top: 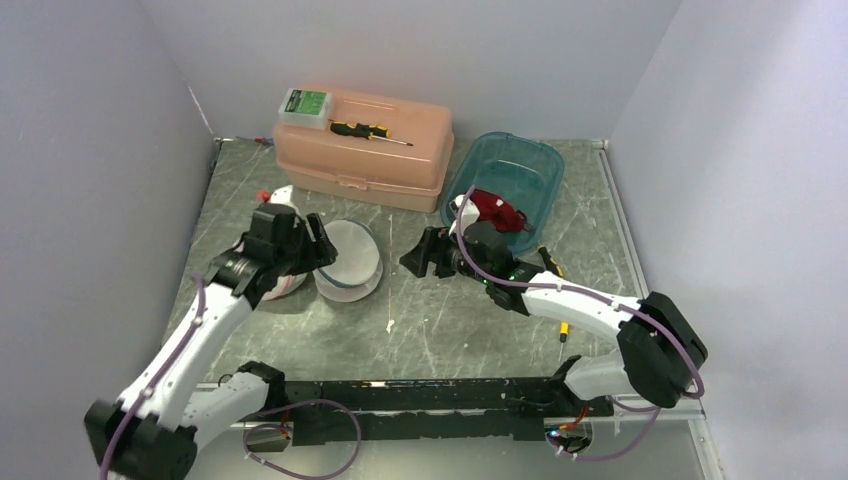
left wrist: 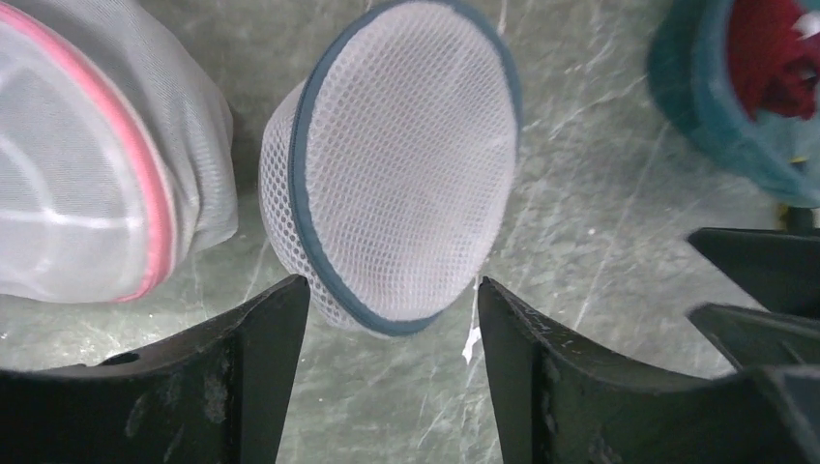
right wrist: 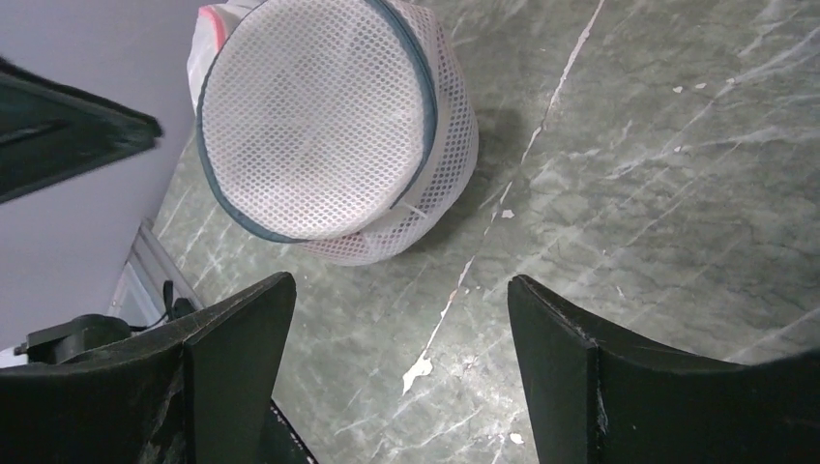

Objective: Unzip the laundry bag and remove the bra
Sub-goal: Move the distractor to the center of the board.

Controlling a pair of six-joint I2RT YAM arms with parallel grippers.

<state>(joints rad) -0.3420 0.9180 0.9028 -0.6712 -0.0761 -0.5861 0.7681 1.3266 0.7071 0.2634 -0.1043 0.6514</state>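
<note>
The laundry bag (top: 348,260) is a round white mesh pouch with blue-grey trim, lying on the marbled table between the two arms. My left gripper (top: 318,250) is at its left side. In the left wrist view the left gripper (left wrist: 392,300) is open, with the near rim of the laundry bag (left wrist: 396,164) lying between its fingertips. My right gripper (top: 415,262) hovers to the bag's right. In the right wrist view the right gripper (right wrist: 401,290) is open over bare table, short of the laundry bag (right wrist: 319,126). The bra is hidden.
A second white pouch with pink trim (left wrist: 87,164) lies just left of the bag. A salmon toolbox (top: 365,150) carrying a screwdriver (top: 368,132) and a green box (top: 305,105) stands at the back. A teal bin (top: 510,180) with a red item (top: 497,210) is at the back right.
</note>
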